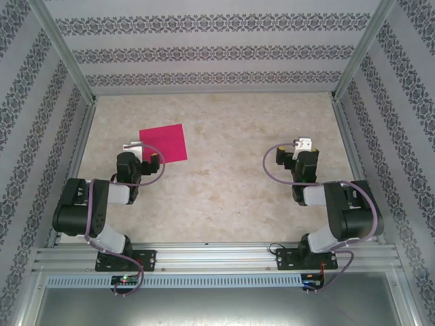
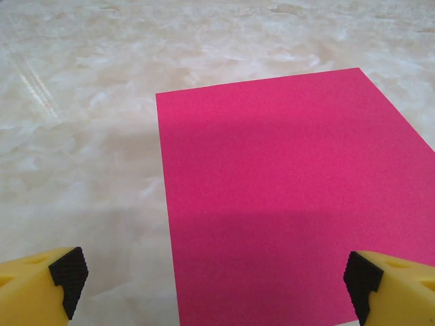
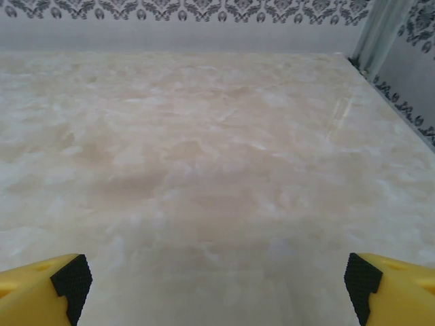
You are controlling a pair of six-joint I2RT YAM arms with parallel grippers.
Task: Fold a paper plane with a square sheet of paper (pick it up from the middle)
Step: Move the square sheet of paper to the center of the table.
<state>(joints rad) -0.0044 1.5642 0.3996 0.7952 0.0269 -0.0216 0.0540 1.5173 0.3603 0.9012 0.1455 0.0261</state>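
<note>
The square sheet of paper [image 1: 164, 142] lies flat and unfolded on the marble-look table, back left of centre. It is plain magenta-pink, with no crease. My left gripper [image 1: 143, 156] hovers at the sheet's near-left corner. In the left wrist view the square sheet of paper [image 2: 285, 204] spreads out ahead of the left gripper [image 2: 214, 285], whose yellow fingers with black pads [image 2: 68, 277] stand wide apart, open and holding nothing. My right gripper [image 1: 300, 153] is over bare table on the right; in its wrist view the right gripper [image 3: 214, 285] is open and empty. The paper plane is out of view.
Patterned walls on an aluminium frame [image 1: 68, 58] close in the table [image 1: 231, 176] on the left, back and right. A frame post [image 3: 380, 30] stands at the far right corner. Both arm bases sit on a rail [image 1: 217, 257] at the near edge.
</note>
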